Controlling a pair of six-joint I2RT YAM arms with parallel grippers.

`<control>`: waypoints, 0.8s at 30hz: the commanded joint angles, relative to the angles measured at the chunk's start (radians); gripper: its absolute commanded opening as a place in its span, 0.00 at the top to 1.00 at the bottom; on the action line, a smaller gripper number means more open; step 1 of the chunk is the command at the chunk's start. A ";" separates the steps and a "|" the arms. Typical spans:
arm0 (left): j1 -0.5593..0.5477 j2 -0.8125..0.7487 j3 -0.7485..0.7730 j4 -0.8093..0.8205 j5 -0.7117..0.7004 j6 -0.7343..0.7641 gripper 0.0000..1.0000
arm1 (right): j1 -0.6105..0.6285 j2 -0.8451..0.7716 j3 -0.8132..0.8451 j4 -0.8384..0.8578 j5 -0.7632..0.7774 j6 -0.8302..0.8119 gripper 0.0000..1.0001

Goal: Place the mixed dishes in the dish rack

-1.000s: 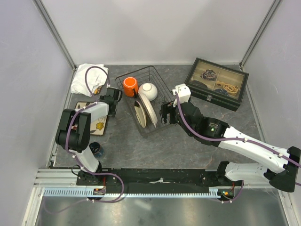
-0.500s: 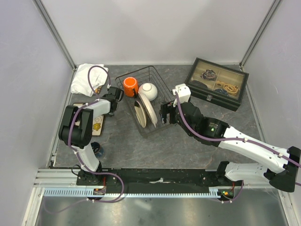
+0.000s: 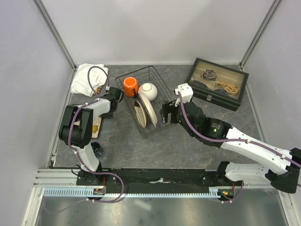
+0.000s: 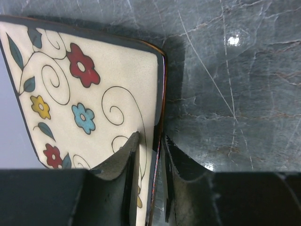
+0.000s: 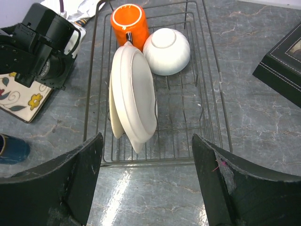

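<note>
1. The left gripper point(image 4: 151, 141) is clamped on the edge of the square tan plate point(image 4: 94, 89), which is painted with red, blue and yellow flowers. One finger point(image 4: 128, 157) lies on the patterned face and the other presses the outer side of the dark rim.
2. This square tan plate point(image 3: 96, 126) is outside the rack, to its left, above the grey marbled table point(image 3: 127, 150). In the top view it looks narrow, so it seems tilted. Whether a corner touches the table I cannot tell.
3. The black wire dish rack point(image 3: 159, 89) stands in the middle of the table, between the two arms.
4. In the far end of the dish rack stands the orange mug point(image 5: 128, 20). Just to its right is the white bowl point(image 5: 166, 51), round and turned over, with its foot ring upward.
5. The cream plate point(image 5: 136, 96), round, stands on its edge in the near half of the rack and leans to one side.
6. The right gripper point(image 5: 146, 139) has its jaws wide apart and holds nothing. It hovers at the near right side of the rack.
7. A white folded cloth point(image 3: 84, 77) lies in the far left corner. A black box with a glass lid point(image 3: 216, 84) is at the far right. A small dark blue cup point(image 3: 95, 149) is near the base of the left arm.
</note>
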 commanded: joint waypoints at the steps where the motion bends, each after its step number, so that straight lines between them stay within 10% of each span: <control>1: 0.008 -0.053 0.056 -0.046 -0.018 -0.105 0.98 | 0.006 -0.052 -0.001 0.027 0.030 0.013 0.16; 24: 0.008 -0.129 0.303 -0.180 0.144 -0.087 0.99 | 0.006 -0.116 -0.091 0.106 -0.042 0.069 0.17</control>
